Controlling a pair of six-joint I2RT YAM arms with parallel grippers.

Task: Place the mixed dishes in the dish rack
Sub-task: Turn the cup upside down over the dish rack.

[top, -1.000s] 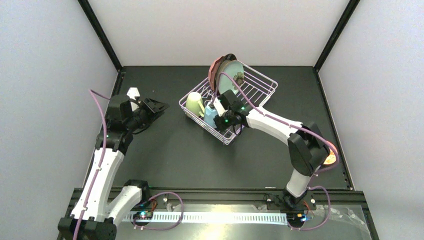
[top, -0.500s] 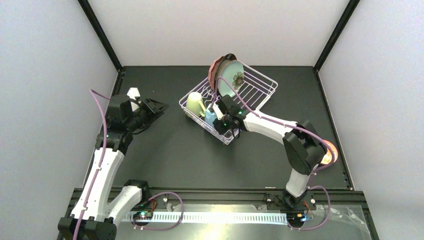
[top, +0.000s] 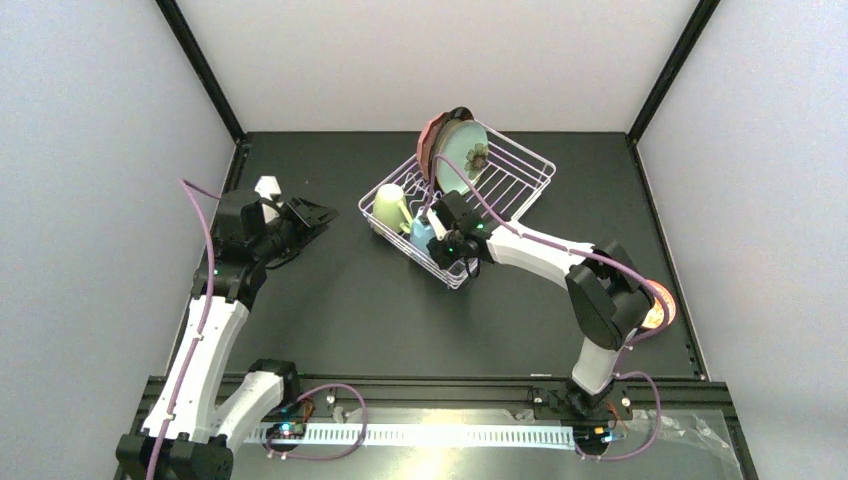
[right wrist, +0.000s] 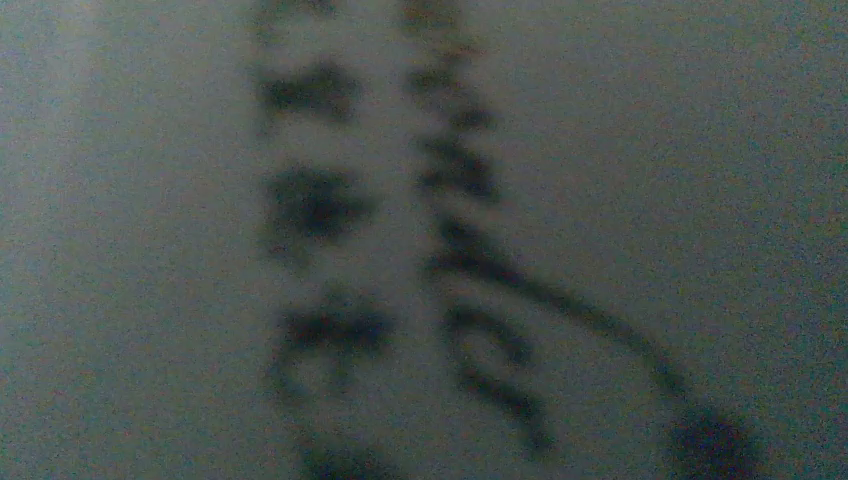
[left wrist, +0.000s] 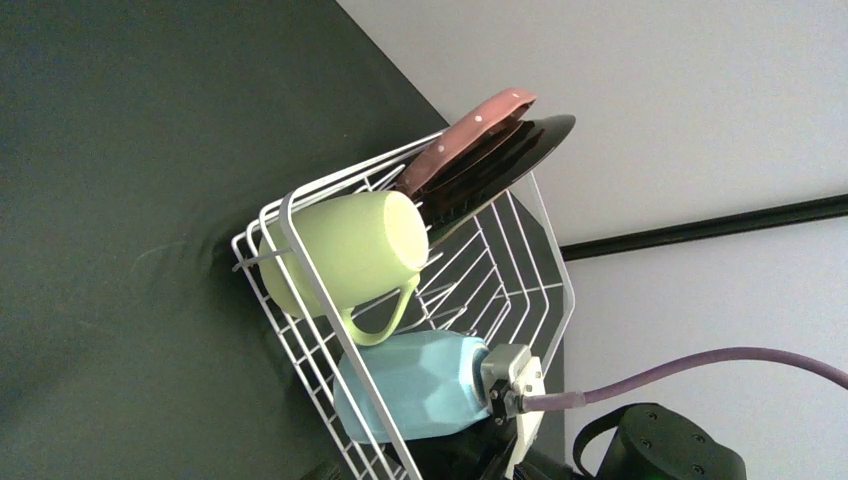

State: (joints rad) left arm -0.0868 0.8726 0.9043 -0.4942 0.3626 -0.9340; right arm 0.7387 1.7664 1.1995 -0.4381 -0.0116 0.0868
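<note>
A black tabletop fills the middle of the overhead view, matt and dark right out to its edges. Three pale grey walls close it in: a back wall, a left wall and a right wall. A left post and a right post, both black, rise at the far corners (each leans outward in this view). Along the near edge runs a black rail. Just below it lies a white strip with a row of small holes, brightly lit at its middle. Crumpled clear plastic sits at the bottom right. In the left wrist view a black bar crosses the pale wall.
</note>
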